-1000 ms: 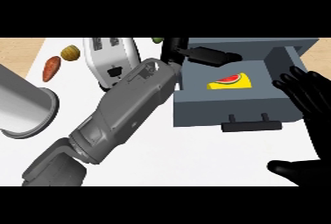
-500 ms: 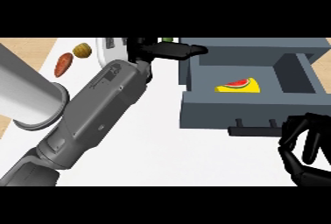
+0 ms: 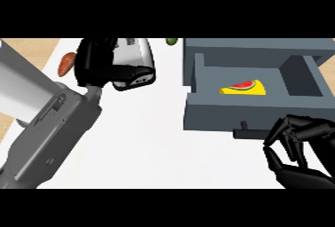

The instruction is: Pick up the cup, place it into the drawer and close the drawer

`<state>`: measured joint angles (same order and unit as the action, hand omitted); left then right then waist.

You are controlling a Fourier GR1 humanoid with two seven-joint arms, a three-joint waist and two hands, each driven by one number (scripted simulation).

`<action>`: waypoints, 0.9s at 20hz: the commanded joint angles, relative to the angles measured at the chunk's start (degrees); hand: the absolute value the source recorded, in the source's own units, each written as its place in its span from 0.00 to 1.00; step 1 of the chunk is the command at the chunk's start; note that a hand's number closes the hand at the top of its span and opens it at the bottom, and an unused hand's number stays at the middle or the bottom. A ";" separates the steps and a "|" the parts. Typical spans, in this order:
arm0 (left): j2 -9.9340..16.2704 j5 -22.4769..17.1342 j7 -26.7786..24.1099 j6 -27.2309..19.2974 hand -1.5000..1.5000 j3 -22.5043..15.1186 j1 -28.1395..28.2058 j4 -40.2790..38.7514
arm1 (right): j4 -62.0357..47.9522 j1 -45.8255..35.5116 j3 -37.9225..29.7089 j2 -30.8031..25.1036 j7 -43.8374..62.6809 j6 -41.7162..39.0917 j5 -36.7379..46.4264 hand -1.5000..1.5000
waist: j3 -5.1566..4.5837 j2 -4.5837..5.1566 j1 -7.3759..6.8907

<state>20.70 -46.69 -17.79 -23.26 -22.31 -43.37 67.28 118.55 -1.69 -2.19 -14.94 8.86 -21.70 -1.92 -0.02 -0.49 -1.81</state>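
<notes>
The silver toaster (image 3: 136, 56) lies tilted at the counter's far left-centre, its dark end facing down-right. My left hand (image 3: 93, 62) sits against the toaster's left side, and its black fingers (image 3: 134, 78) curl round the toaster's lower part. The grey drawer (image 3: 216, 116) stands pulled open at the right, a short way from the toaster. Inside it lies a yellow cup with a watermelon picture on it. My right hand (image 3: 300, 153) is at the lower right, fingers curled on nothing, just right of and below the drawer's small handle (image 3: 241, 131).
A large grey cylinder (image 3: 20, 91) fills the left edge beside my left forearm (image 3: 56, 128). An orange-brown vegetable (image 3: 65, 64) lies at the far left behind the hand. A green item (image 3: 171, 41) shows at the counter's back edge. White counter (image 3: 150, 146) spreads between the arms.
My left hand has moved left, away from the drawer's corner and onto the toaster. The right hand stays curled by the drawer's front. The whole view has hardly shifted.
</notes>
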 commanded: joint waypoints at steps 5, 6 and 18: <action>5.39 0.03 -2.13 3.56 0.00 1.73 18.60 14.01 | -4.99 -1.94 3.16 -3.65 -5.89 -0.99 13.18 1.00 | 0.00 0.32 0.51; 8.39 -2.37 2.95 3.85 0.00 3.97 15.50 15.57 | -7.99 -2.47 6.47 -3.49 -9.40 -0.25 18.62 1.00 | 0.05 0.34 -0.10; 13.07 -3.71 -0.98 16.37 0.00 11.77 30.86 17.79 | -31.05 -6.46 16.53 -0.61 -21.57 14.33 43.23 0.00 | 0.03 0.57 1.04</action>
<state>32.10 -49.17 -19.04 -10.92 -14.10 -15.94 85.02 95.17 -7.59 11.98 -17.99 -9.32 -12.53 35.75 0.01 0.04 -1.25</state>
